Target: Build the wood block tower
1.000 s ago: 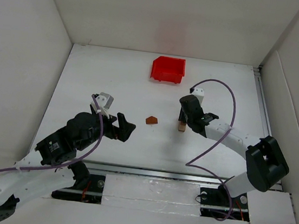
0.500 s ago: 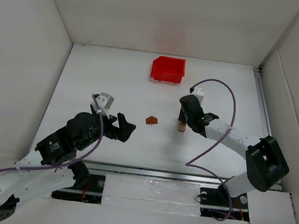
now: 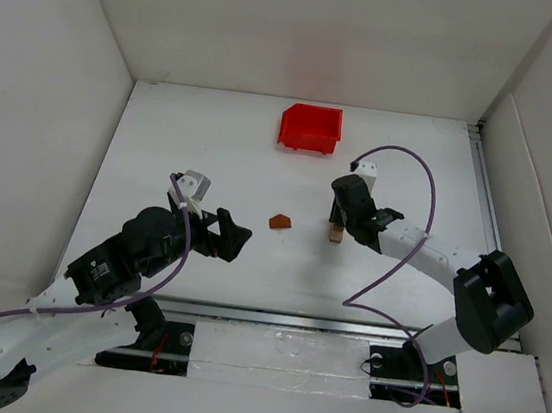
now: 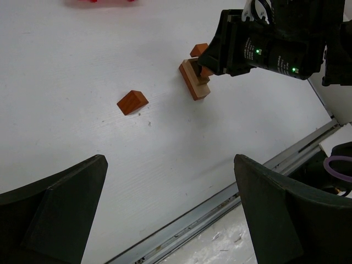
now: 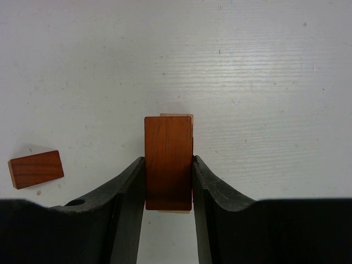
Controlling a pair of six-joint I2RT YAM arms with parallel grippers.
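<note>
Right wrist: reddish block (image 5: pixel 168 163) lengthwise in right pincer (image 5: pixel 168 159)

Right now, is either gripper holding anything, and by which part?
The right gripper pinches the dark reddish-brown block by its two long sides, above the tan block. The left gripper is open and holds nothing.

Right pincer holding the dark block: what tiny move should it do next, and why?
Probably open the right pincer a little and let go. The dark reddish-brown block it grips seems lined up on top of the light tan block, whose edge just peeks out behind. The orange-brown block lies apart on the table.
</note>
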